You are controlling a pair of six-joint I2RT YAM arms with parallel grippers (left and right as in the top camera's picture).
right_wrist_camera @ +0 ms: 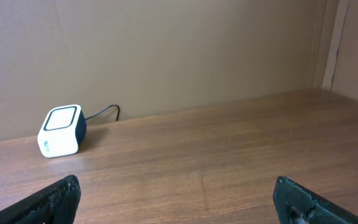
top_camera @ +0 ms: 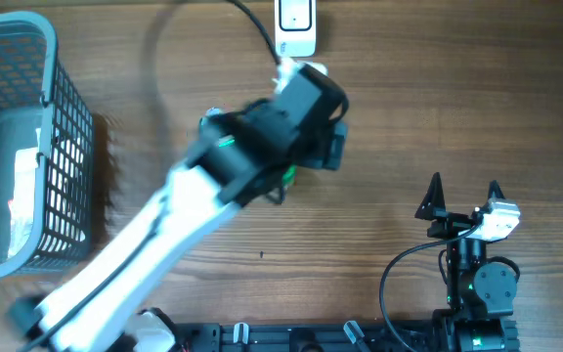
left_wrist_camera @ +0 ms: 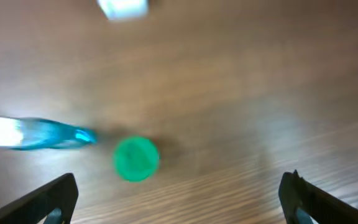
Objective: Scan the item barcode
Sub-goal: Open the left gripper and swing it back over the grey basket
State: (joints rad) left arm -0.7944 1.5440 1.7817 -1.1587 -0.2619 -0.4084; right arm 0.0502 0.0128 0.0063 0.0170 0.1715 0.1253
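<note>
The wooden surface (top_camera: 457, 98) carries everything. One blue wire basket (top_camera: 66, 127) stands at its left edge, with at least one white pack (top_camera: 25, 186) inside; what else it holds is unclear.

There are two arms. The left arm (top_camera: 164, 225) reaches from the near-left corner towards the middle of the far edge. The left hand (left_wrist_camera: 182, 180) hangs over the surface with its fingers spread wide and nothing between them. The right arm is folded at the near-right corner. The right hand (top_camera: 464, 191) is also wide and empty, well apart from the rest.

One white cube-shaped barcode scanner (top_camera: 295, 24) sits at the middle of the far edge, and its single black cable (top_camera: 252, 24) runs off behind it to the right.

The left wrist view is blurred. It shows one green round thing (left_wrist_camera: 137, 159) lying on the surface below the hand, and one blue translucent thing (left_wrist_camera: 48, 135) just beside it to the left. I cannot tell whether these are two parts of one item or two separate things. From overhead the arm hides them.

My reading is that the item lies unheld on the surface just short of the scanner, so the scan is not under way. The next move calls for lowering the left hand around the item and closing on it. It then needs lifting and turning so the barcode faces the scanner's window. No barcode can be made out here.
</note>
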